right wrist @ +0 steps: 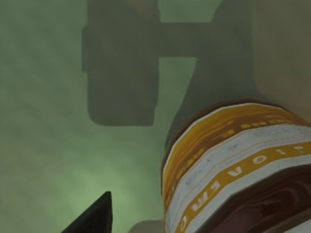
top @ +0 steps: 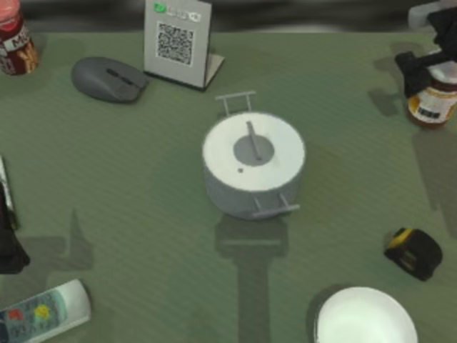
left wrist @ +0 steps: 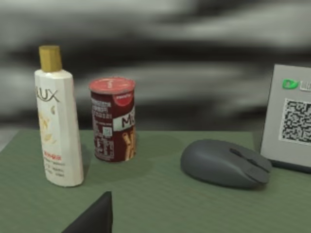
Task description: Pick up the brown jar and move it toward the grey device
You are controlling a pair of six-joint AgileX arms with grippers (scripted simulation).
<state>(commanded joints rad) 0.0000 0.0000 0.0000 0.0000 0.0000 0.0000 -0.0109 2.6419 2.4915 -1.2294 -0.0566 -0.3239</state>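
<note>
- Top view: the right gripper (top: pixel 437 68) sits over the brown jar (top: pixel 431 100) near the counter's far right corner, dark fingers open about the white lid. The jar stands on the counter (top: pixel 128 186). The grey device (top: pixel 253 164) stands mid-counter, well apart from the jar, so the carry toward it looks yet to be made. The left arm (top: pixel 8 243) is parked at the left edge.
- Left wrist view: a red-lidded jar (left wrist: pixel 112 119), a white bottle (left wrist: pixel 57 124), a grey mouse (left wrist: pixel 226 162) and a QR card (left wrist: pixel 291 121) line the far left corner; only one dark finger (left wrist: pixel 95 218) shows, so the fingers' spread cannot be told.
- Right wrist view: the brown jar's yellow-and-white label fills the picture close under the wrist, a shadow on the counter beyond it, consistent with a grasp yet to be made and the move remaining.
</note>
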